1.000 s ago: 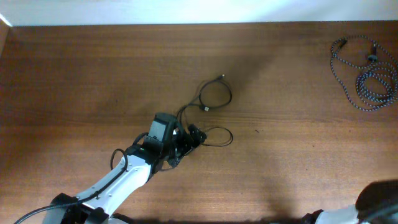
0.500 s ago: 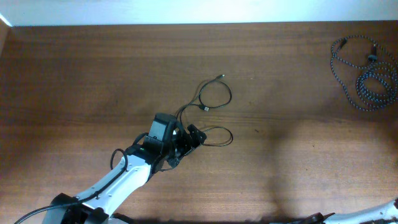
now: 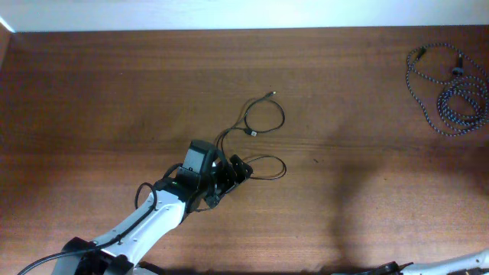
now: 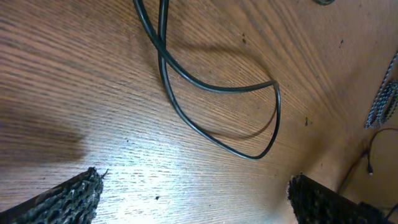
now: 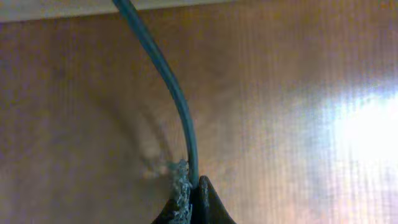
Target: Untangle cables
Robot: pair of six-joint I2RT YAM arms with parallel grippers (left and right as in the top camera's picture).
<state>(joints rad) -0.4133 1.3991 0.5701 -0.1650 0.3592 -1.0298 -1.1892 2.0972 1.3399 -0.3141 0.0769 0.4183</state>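
The plain black cable (image 3: 283, 117) lies in two loops at the table's middle. One of its loops (image 4: 217, 87) sits just ahead of my left gripper (image 4: 193, 202). That gripper (image 3: 228, 182) is open, its fingers (image 4: 68, 199) wide apart over the cord, not touching it. The speckled cable (image 3: 451, 95) lies bunched at the far right, apart from the black one, and shows at an edge of the left wrist view (image 4: 385, 99). My right gripper (image 5: 194, 193) is shut. A bluish-grey cord (image 5: 177, 106) rises from its closed tips; whether it is pinched I cannot tell.
The wooden table (image 3: 114, 92) ends at a white strip along the far edge. The left arm (image 3: 145, 221) reaches in from the bottom left. Only a sliver of the right arm (image 3: 458, 267) shows at the bottom right corner.
The right arm's dark bulk at the bottom right corner has dropped out of the overhead view, and its shadow on the wood has shifted. The left arm and both cables have not moved.
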